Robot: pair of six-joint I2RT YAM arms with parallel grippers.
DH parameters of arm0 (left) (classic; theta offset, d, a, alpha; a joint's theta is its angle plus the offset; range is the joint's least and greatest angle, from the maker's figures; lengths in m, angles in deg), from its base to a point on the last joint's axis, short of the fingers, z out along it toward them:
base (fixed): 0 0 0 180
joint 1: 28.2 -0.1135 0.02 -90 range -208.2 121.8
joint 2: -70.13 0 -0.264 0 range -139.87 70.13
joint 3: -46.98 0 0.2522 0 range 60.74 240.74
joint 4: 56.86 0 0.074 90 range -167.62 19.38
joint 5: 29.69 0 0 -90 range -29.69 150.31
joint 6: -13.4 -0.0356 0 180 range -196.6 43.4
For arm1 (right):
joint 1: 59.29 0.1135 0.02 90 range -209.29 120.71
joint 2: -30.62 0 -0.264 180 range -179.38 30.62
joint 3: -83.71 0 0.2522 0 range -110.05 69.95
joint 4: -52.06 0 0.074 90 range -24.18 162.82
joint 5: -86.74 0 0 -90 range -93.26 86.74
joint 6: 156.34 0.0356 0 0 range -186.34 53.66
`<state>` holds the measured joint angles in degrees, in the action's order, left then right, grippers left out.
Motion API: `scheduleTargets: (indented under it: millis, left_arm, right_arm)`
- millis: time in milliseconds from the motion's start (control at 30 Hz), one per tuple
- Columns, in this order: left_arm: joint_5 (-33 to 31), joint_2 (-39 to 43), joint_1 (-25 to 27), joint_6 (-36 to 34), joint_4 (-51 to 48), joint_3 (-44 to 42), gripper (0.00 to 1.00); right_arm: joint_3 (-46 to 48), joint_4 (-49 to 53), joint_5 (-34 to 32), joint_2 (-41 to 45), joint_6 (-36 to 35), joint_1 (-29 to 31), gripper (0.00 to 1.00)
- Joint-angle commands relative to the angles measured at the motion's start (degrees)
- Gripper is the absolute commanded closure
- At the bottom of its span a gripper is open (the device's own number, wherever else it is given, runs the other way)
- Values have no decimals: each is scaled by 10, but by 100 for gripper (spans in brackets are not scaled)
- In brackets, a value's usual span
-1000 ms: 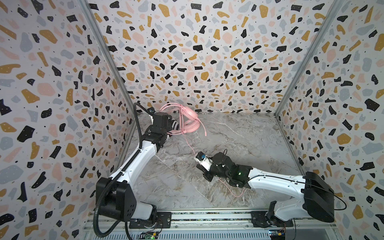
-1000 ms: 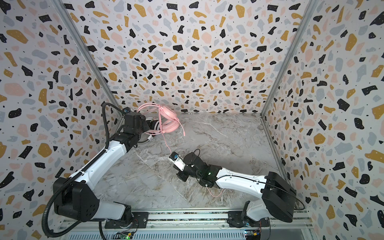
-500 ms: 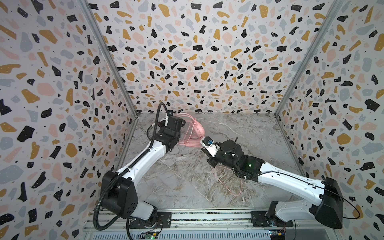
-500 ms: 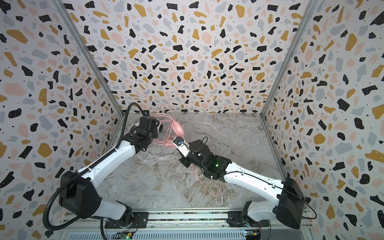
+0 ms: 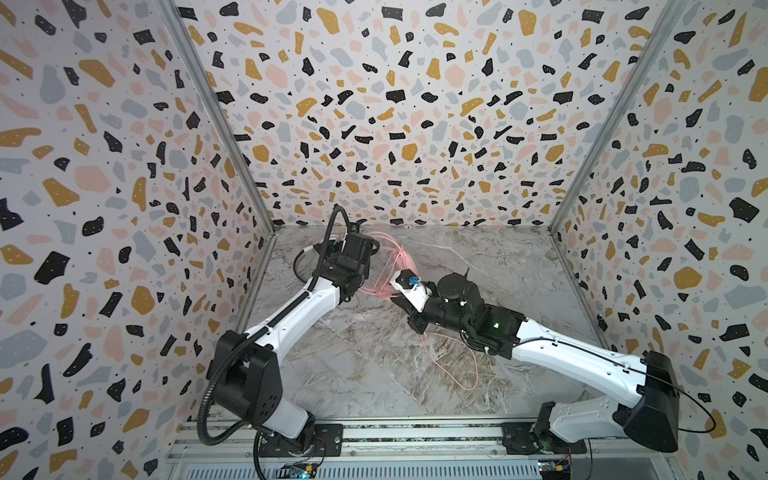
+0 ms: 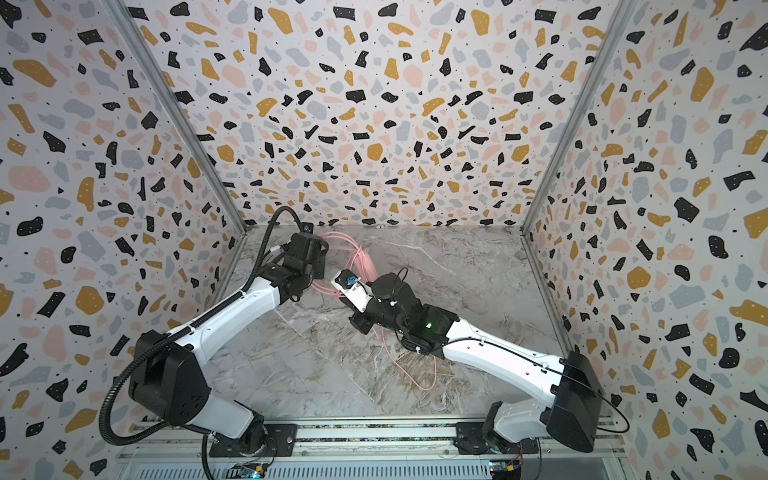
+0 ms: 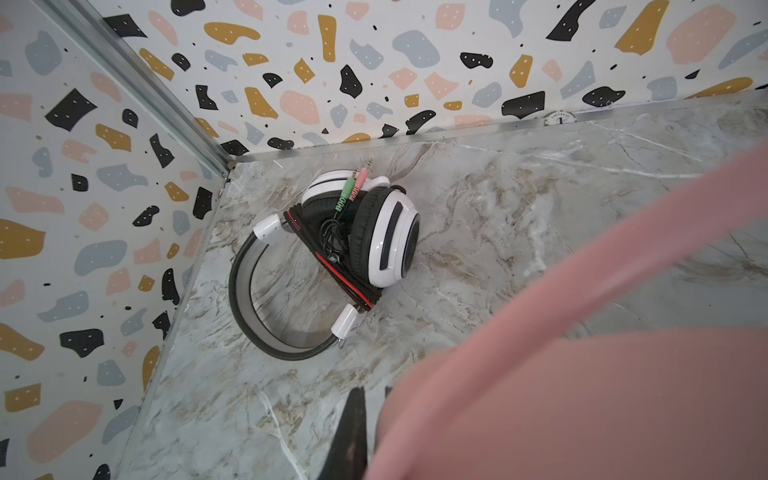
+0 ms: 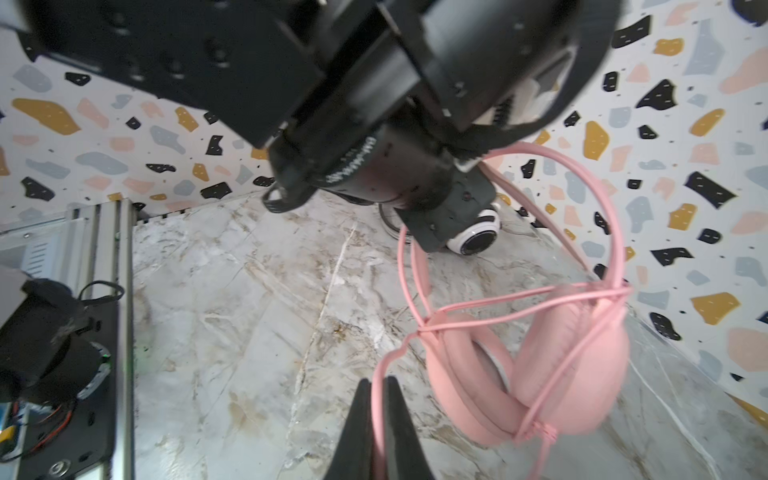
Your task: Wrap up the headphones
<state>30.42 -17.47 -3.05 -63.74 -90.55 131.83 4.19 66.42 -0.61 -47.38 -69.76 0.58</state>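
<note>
Corner: white headset (image 7: 374,232) lies on the marble table (image 5: 365,386) where left wall (image 7: 83,208) meets back wall (image 7: 415,62); black cable (image 7: 330,237) bundled between its cups, green and pink plugs (image 7: 351,189) poking out; print on its headband cap too small to read.
Left arm (image 5: 299,311): in both top views rises from the rail (image 5: 415,434) at lower left of the frame, slanting to upper centre, wrist bent rightward; lettering on its wrist housing blurred.
Left pincer (image 7: 374,392): clenched on the band of the pink headset (image 8: 540,374).
Load: the pink headset hangs from that grip, cups together, at centre of the frame.
Sticker: round sticker (image 7: 559,118) at the back wall's foot, writing unreadable.
Wrap: pink cable (image 8: 540,430) crosses both cups in several turns; slack loops on the table under the right forearm.
Right pincer (image 8: 377,384): clenched on the pink cable just beside the cups.
Right arm (image 5: 582,361): from lower right of the frame stretches low, up-left to centre.
</note>
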Motion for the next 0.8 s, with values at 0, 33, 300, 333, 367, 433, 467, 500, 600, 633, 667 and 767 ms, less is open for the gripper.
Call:
scheduleTargets:
  millis: [0, 33, 300, 333, 367, 433, 467, 500, 600, 633, 667, 767]
  left_arm:
    - [17, 4, 0, 9, 37, 24, 100]
    - [22, 2, 0, 9, 35, 25, 100]
    - [79, -13, 0, -3, 21, 37, 100]
    - [86, -14, 0, -8, 18, 38, 100]
    - [95, -14, 0, -15, 17, 38, 100]
    - [107, -13, 0, -27, 17, 38, 100]
    - [117, -12, 0, -33, 14, 40, 100]
    - [129, -11, 1, -40, 12, 41, 100]
    - [152, -6, 2, -56, 12, 38, 100]
    - [161, -4, 2, -61, 14, 38, 100]
    - [175, -4, 2, -66, 13, 38, 100]
    - [211, -4, 8, -86, 7, 40, 100]
  right_arm:
    - [-39, -14, 39, -6, 17, 11, 93]
    - [-39, -20, 44, -7, 20, 12, 93]
    - [-54, -40, 33, 1, 24, 11, 95]
    - [-55, -38, 16, 4, 19, 8, 95]
    - [-57, -32, -4, 8, 14, 4, 96]
    - [-58, -18, -29, 16, 6, -13, 96]
    - [-55, -15, -41, 21, 4, -25, 96]
    - [-50, -15, -50, 28, 4, -37, 96]
    - [-42, -10, -63, 46, 10, -78, 96]
    - [-39, -8, -67, 50, 10, -90, 96]
    - [-36, -8, -68, 57, 13, -104, 96]
    - [-23, -16, -50, 68, 29, -148, 96]
